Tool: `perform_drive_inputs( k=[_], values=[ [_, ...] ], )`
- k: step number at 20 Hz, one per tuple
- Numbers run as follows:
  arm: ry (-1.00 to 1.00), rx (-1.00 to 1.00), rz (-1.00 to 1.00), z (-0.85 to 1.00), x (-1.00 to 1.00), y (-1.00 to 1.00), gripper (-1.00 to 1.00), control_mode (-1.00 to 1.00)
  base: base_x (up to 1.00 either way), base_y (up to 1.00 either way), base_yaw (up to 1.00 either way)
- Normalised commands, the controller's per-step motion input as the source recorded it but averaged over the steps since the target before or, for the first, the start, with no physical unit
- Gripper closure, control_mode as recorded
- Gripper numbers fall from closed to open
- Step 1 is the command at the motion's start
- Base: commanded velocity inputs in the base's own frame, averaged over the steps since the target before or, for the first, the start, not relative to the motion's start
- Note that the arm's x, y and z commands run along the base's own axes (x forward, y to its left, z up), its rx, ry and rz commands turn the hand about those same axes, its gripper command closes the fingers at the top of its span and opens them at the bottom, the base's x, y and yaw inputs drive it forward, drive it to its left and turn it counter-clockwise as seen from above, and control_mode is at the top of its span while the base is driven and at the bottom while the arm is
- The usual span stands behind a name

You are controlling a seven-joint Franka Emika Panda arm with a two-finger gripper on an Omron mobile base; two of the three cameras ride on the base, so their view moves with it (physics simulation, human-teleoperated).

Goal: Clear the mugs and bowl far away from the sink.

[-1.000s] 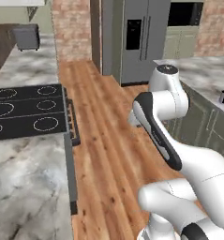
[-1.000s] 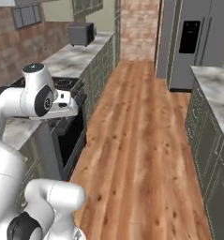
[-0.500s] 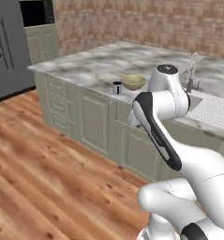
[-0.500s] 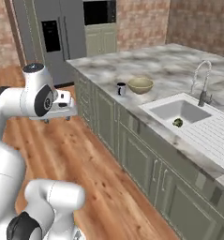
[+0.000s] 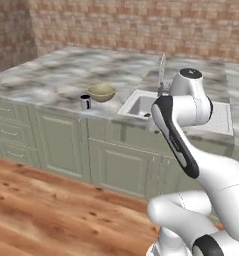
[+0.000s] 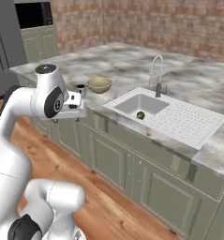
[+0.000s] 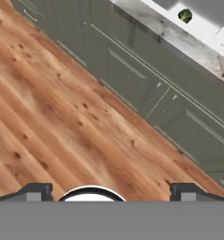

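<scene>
The yellowish-tan bowl stands on the marble counter left of the sink. The navy-rimmed mug sits just in front of the bowl near the counter edge, partly behind my arm in the right base view. A small green round shape, a leafy vegetable, lies in the basin. My gripper hangs open in front of the cabinets, above the wooden floor, with nothing between its fingertips.
A chrome faucet rises behind the basin, and the ribbed drainboard lies to its right. Grey-green cabinet doors run under the counter. A brick wall backs the counter, and a dark fridge and oven stand at far left.
The whole picture has swung as the base drove and turned: from stove and fridge aisle to the counter with the sink, which now looks closer. The things on the counter have not moved.
</scene>
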Motion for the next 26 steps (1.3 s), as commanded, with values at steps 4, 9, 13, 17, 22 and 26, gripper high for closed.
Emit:
perform_drive_inputs(
  k=[4, 9, 13, 17, 22, 26],
  values=[
    [0.00, 0.00, 0.00, 0.00, 0.00, 0.00, -1.00, 1.00, 0.68, 0.67, -0.05],
    [0.00, 0.00, 0.00, 0.00, 0.00, 0.00, -1.00, 1.00, 0.78, 0.63, -0.05],
    [0.00, 0.00, 0.00, 0.00, 0.00, 0.00, -1.00, 1.00, 0.89, 0.00, -0.16],
    [0.00, 0.00, 0.00, 0.00, 0.00, 0.00, -1.00, 1.00, 0.93, 0.00, -0.16],
    [0.00, 0.00, 0.00, 0.00, 0.00, 0.00, -1.00, 1.00, 0.85, 0.00, -0.17],
    [0.00, 0.00, 0.00, 0.00, 0.00, 0.00, -1.00, 1.00, 0.60, 0.23, -0.06]
  ],
)
